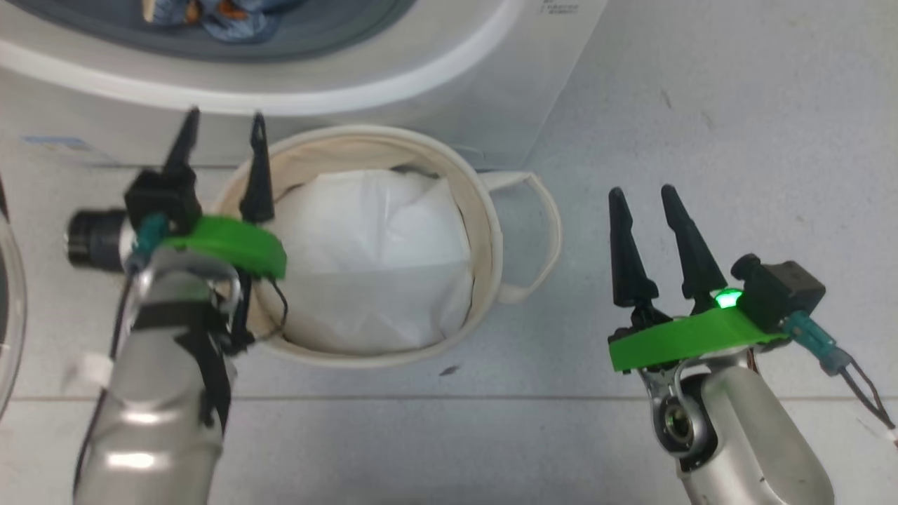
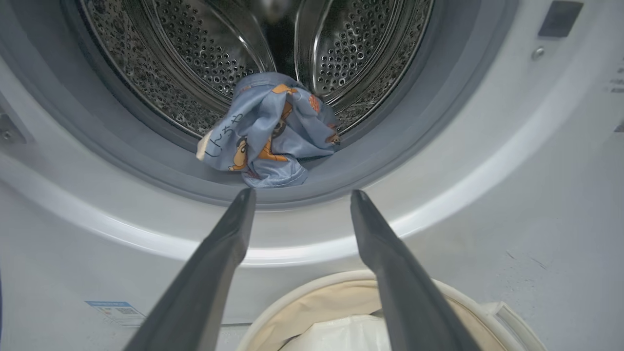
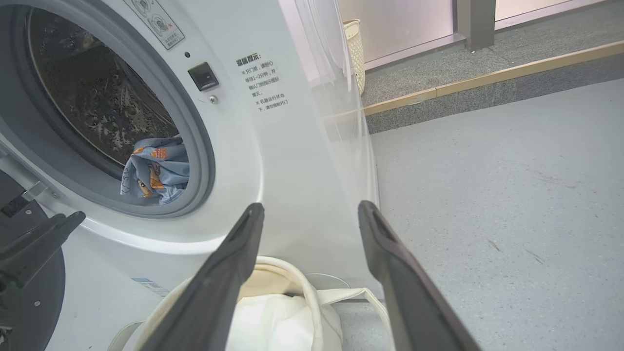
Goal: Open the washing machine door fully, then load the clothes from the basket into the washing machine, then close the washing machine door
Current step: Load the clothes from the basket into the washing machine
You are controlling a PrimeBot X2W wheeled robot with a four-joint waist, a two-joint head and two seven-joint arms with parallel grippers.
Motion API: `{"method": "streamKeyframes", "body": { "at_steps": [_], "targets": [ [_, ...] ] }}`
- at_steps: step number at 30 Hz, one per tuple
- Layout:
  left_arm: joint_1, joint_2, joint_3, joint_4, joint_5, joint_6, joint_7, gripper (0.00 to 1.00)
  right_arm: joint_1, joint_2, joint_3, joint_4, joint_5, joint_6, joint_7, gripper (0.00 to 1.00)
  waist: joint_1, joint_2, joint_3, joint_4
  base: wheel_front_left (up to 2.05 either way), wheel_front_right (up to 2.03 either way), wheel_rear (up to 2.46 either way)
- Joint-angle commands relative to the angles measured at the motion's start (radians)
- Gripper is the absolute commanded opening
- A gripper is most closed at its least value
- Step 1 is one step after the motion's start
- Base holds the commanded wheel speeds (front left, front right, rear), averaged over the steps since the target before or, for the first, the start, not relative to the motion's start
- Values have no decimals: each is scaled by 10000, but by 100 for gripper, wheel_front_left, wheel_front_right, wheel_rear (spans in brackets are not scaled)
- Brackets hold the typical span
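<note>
The washing machine [image 1: 449, 77] stands with its round opening uncovered. The washing machine door [image 1: 8, 301] is swung out, its glass curving in at the head view's left edge. Blue printed clothes [image 2: 270, 131] lie bunched at the drum's mouth, partly over the grey rim, also clothes [image 3: 158, 168]. On the floor before the machine sits the basket [image 1: 491, 231], holding a plain white sheet [image 1: 379, 259]. My left gripper [image 1: 223, 123] hangs open over the basket's left rim, fingers toward the opening, nothing between them [image 2: 303, 192]. My right gripper [image 1: 641, 191] is open and empty, right of the basket [image 3: 312, 205].
Grey floor [image 3: 487, 195] stretches to the right of the machine. At the back, a raised step with a wooden edge [image 3: 487, 78] and a woven bin [image 3: 355, 48]. A blue sticker [image 2: 114, 309] sits low on the machine's front.
</note>
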Motion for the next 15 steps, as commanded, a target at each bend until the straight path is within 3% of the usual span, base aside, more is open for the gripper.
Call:
{"method": "streamKeyframes", "body": {
  "at_steps": [1,7,15],
  "targets": [
    [-498,390,252,-92,114,5,-43,100,-97,45,190,-360,-33,2,-122,100,0,0,602,-106,0,0,0],
    [-2544,601,576,1481,-195,29,-43,100,-467,45,150,-446,-6,2,-122,100,0,0,1263,-338,0,0,0],
    [-4600,1214,280,3160,257,288,-43,100,-734,45,170,-549,153,2,-122,100,0,0,1834,-720,0,0,0]
  ]
}}
